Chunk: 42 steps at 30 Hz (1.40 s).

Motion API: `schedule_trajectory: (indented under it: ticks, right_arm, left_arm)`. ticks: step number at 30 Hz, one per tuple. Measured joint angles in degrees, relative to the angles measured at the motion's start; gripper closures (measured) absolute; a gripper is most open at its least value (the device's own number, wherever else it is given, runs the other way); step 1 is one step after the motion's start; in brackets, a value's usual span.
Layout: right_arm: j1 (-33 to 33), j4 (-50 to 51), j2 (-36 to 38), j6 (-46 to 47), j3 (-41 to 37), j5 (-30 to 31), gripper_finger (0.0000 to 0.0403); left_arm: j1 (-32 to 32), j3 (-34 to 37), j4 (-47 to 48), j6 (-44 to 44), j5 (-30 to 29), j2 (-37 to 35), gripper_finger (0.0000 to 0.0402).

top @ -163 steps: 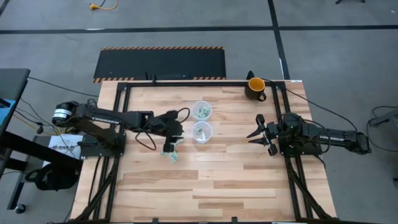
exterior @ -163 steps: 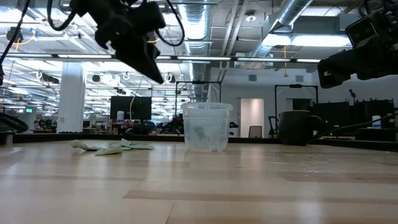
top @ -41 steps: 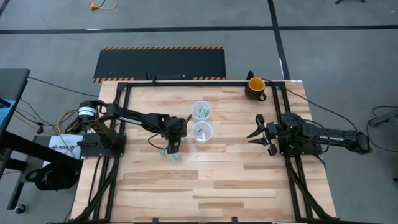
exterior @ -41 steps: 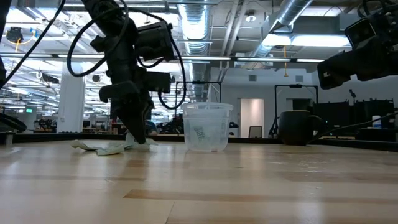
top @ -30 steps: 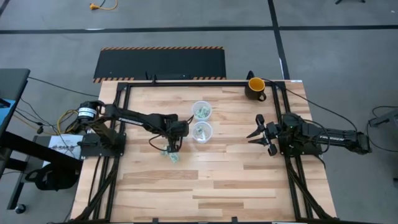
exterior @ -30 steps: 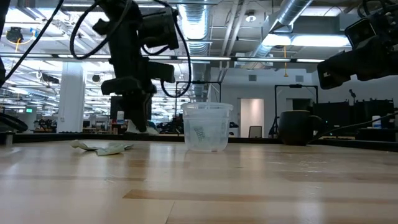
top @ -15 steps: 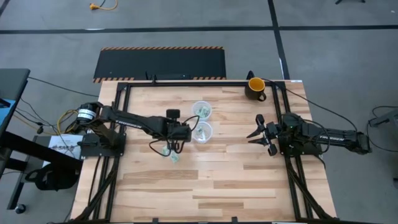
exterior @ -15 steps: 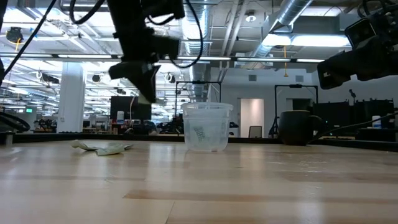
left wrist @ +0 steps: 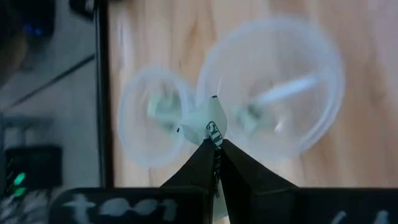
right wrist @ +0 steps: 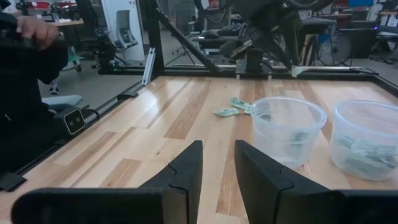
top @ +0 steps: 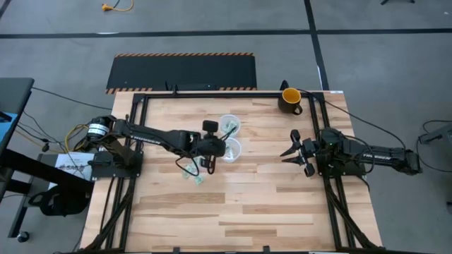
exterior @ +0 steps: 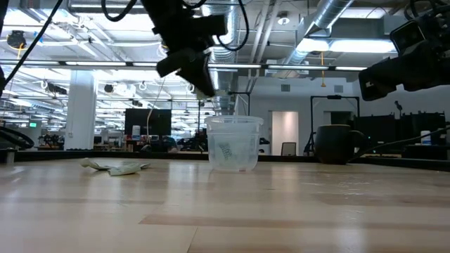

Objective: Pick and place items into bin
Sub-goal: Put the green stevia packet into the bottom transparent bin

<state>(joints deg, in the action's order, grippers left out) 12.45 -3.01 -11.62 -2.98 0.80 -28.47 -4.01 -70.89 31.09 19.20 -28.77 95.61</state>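
Two clear cup-shaped bins stand mid-table, the far one (top: 229, 125) and the near one (top: 229, 149), each with green-and-white packets inside. My left gripper (top: 222, 147) hangs above the near bin's left rim, shut on a small green-and-white packet (left wrist: 208, 126). In the low view it (exterior: 210, 91) is just over the bin (exterior: 234, 144). Three more packets (top: 195, 176) lie flat on the wood left of the bins. My right gripper (top: 292, 152) waits open at the right side. My left gripper pinches the packet between its two fingertips (left wrist: 205, 152), by the edge nearest them (left wrist: 213, 138). The fingers slant down toward the table's right. The packet sticks out past the tips, lifted clear above the bins.
A dark mug with yellow inside (top: 289, 99) stands at the far right corner. A black frame (top: 212, 92) runs around the table's edges. Bare wood lies in the near half of the table (top: 233, 212). A person's arm (right wrist: 31, 37) shows beyond the table in the right wrist view.
My left gripper has risen from the packets on the table with one packet pinched. It has swung toward the table's right and tipped to slant over the near bin. The other three packets have stayed where they were.
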Motion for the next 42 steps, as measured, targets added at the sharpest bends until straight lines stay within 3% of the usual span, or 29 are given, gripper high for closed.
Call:
schedule_trajectory:
  ticks: [8,14,29,42]
  right_arm:
    - [0.0,0.0,0.0,0.0,0.0,0.0,0.0316]
    - [0.0,0.0,-0.02,0.0,0.0,0.02,0.0316]
    - [0.0,0.0,0.0,0.0,0.0,0.0,0.0316]
    - [0.0,0.02,0.0,0.0,0.0,0.02,0.0316]
  left_arm:
    - [2.69,0.0,-7.64,2.72,18.98,0.0,0.0399]
    - [6.51,0.61,-8.64,2.69,26.84,-0.06,0.0399]
    - [9.77,2.47,-9.75,1.62,34.45,-0.07,0.0394]
    - [9.57,2.49,-11.13,1.64,32.52,-0.07,0.0297]
